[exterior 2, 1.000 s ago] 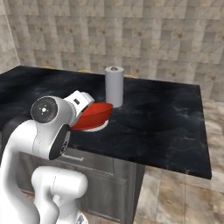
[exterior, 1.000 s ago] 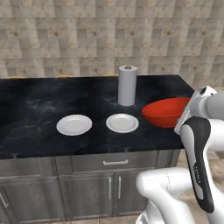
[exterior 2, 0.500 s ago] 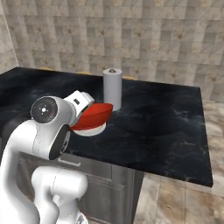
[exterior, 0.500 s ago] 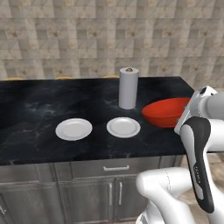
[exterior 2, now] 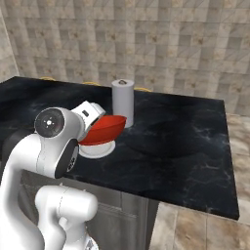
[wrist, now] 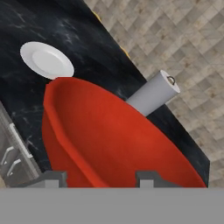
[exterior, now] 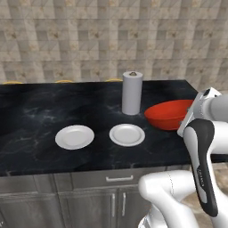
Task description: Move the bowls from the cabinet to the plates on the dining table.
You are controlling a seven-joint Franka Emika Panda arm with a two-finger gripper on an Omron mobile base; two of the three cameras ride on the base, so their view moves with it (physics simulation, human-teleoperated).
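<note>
Gripper (wrist: 99,177) pinches rim of red bowl (exterior: 169,114), one finger tip each side of the wall per hand view; jaws partly spread, bowl rim between them. Bowl is carried clear of dining table (exterior: 31,116), tilted, near the table's right end in left base view. In right base view the bowl (exterior 2: 102,130) hangs above and partly in front of a white plate (exterior 2: 97,148), which lies flat on the marble.

Left base view: two plates on the black top, left plate (exterior: 74,136) and right plate (exterior: 127,134), side by side, apart, both bare. Red bowl is to the right of the right plate, not over it from this angle. Grey paper-towel roll (exterior: 132,92) stands upright behind the right plate, just beside the bowl's far rim.

Hand view: one plate (wrist: 47,60) visible past bowl's rim; roll (wrist: 154,93) beyond the bowl. Grey drawer fronts (exterior: 107,179) below the top, shut. Tiled wall (exterior: 111,40) behind.
</note>
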